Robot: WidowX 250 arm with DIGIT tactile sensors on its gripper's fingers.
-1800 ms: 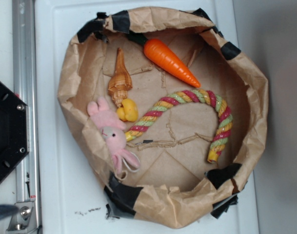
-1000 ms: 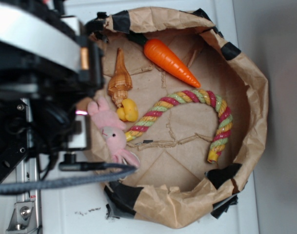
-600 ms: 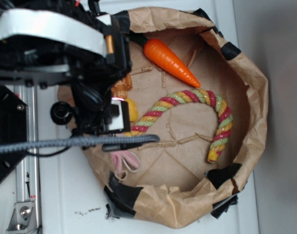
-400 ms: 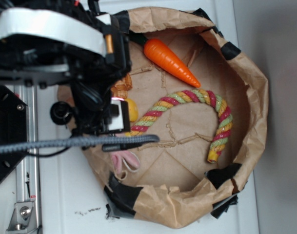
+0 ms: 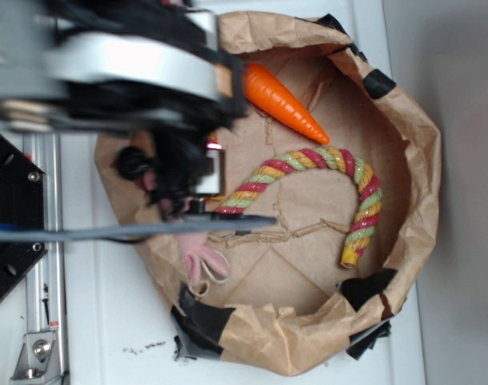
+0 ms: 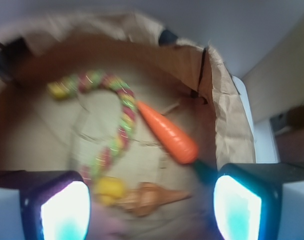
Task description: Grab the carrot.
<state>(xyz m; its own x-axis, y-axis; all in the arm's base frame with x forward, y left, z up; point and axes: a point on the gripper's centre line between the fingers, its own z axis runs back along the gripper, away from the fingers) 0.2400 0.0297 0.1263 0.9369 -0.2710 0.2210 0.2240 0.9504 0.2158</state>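
Carrot (image 5: 282, 101): lying loose on floor of brown paper bag (image 5: 404, 128), near far rim, beside striped rope (image 5: 324, 160). Hand (image 6: 152, 205): fingers wide apart, holding nothing, above seashell (image 6: 147, 197).

No legible txt, seemingly.

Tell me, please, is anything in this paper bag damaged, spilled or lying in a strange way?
Nothing looks spilled or broken. The paper bag is crumpled and its rim is patched with black tape, which looks deliberate. The carrot and the striped rope lie flat and close together on the bag's floor. The arm hides the left side.
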